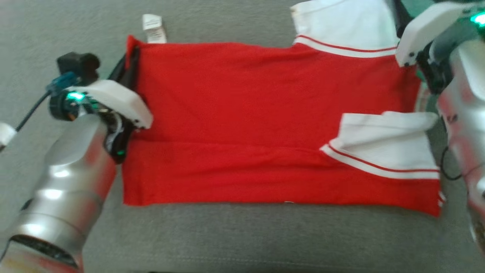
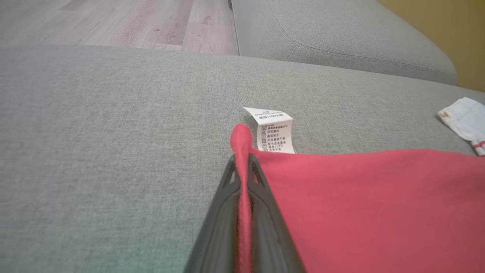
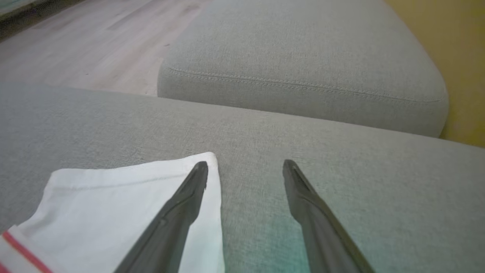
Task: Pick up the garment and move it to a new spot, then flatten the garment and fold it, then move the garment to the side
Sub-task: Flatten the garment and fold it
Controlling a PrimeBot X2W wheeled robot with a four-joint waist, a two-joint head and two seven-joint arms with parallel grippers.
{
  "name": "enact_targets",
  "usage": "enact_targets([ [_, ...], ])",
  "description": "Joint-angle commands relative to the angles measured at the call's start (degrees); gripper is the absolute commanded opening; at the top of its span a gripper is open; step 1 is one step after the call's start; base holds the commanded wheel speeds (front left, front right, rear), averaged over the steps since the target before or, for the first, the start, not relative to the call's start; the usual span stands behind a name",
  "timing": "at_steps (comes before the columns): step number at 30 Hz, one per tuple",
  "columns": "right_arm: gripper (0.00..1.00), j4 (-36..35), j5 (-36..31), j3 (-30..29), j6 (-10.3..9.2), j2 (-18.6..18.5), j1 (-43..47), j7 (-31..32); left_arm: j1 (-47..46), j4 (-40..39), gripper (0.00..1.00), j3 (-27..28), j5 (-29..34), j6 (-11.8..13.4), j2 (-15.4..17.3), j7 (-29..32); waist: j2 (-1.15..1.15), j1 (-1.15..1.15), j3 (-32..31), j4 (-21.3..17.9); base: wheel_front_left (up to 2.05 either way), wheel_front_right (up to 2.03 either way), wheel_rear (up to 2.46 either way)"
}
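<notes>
Left wrist view has the left tool pressed together on a thin fold of the red garment, right at the hem corner beside the white care label. The garment lies spread on the grey cushion, its body flat with a long crease running across it. One white sleeve sits at the far edge, and a second sleeve is folded in over the near half. The right tool is spread wide and holds nothing, with one finger over the corner of the far sleeve and the other over bare cushion.

The cloth looks light, thin and limp. It will likely sag and trail from a single pinch, and the knit should cling to the cushion fabric rather than slide. For a clean fold I judge it needs a hold at both far corners: the hem corner now pinched, and the shoulder or sleeve seam on the right. Lifting the two together would keep the edge straight. Each pinch should catch both layers, or the lower one may lag behind.
</notes>
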Motion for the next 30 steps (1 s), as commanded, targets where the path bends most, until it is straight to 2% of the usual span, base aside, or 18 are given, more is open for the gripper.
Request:
enact_targets([
  [1,1.0,-0.07,-0.64,1.27,-0.11,0.51,-1.68,1.52,-2.61,-0.95,0.0,0.54,-0.72,0.12,1.56,-0.84,0.0,0.0,1.29,2.58,0.0,0.0,0.0],
  [6,1.0,5.25,-2.44,1.54,-0.11,-0.27,-5.95,4.92,-4.28,-0.81,0.0,-2.33,-2.54,0.12,-0.51,-1.98,0.0,0.0,2.7,5.11,0.0,0.0,0.0],
  [11,1.0,8.91,-3.3,1.65,-0.11,0.14,-6.89,6.72,-5.21,-0.46,0.0,-4.25,-4.13,0.12,-1.09,-2.9,0.0,0.0,3.41,5.85,0.0,0.0,0.0],
  [12,0.89,9.33,-3.29,1.69,-0.11,0.32,-6.94,6.72,-5.36,-0.34,0.0,-4.68,-4.53,0.12,-1.08,-3.12,0.0,0.0,3.51,5.89,0.0,0.0,0.0],
  [13,0.31,9.64,-3.19,1.65,-0.11,0.38,-6.96,6.51,-5.47,-0.2,0.0,-5.09,-4.94,0.12,-1.02,-3.35,0.0,0.0,3.53,5.87,0.0,0.0,0.0],
  [14,0.0,9.73,-3.16,1.55,-0.11,0.24,-7.05,5.65,-5.54,-0.02,0.0,-5.44,-5.35,0.12,-0.88,-3.6,0.0,0.0,3.51,5.8,0.0,0.0,0.0],
  [18,0.0,8.9,-3.37,0.28,-0.11,-0.87,-8.11,-1.52,-6.39,0.99,0.0,-5.94,-6.32,0.12,0.2,-5.37,0.0,0.0,3.27,5.19,0.0,0.0,0.0],
  [23,0.0,7.77,-3.44,-2.91,-0.11,-1.04,-9.45,-12.53,-8.11,1.64,0.0,-3.93,-5.33,0.12,1.61,-7.06,0.0,0.0,2.56,3.98,0.0,0.0,0.0],
  [30,0.0,1.94,-0.57,-4.18,-0.11,0.48,-5.9,-15.79,-3.37,-4.76,0.0,7.18,3.14,1.71,4.09,-7.15,0.0,0.0,0.15,1.2,0.0,0.0,0.0],
])
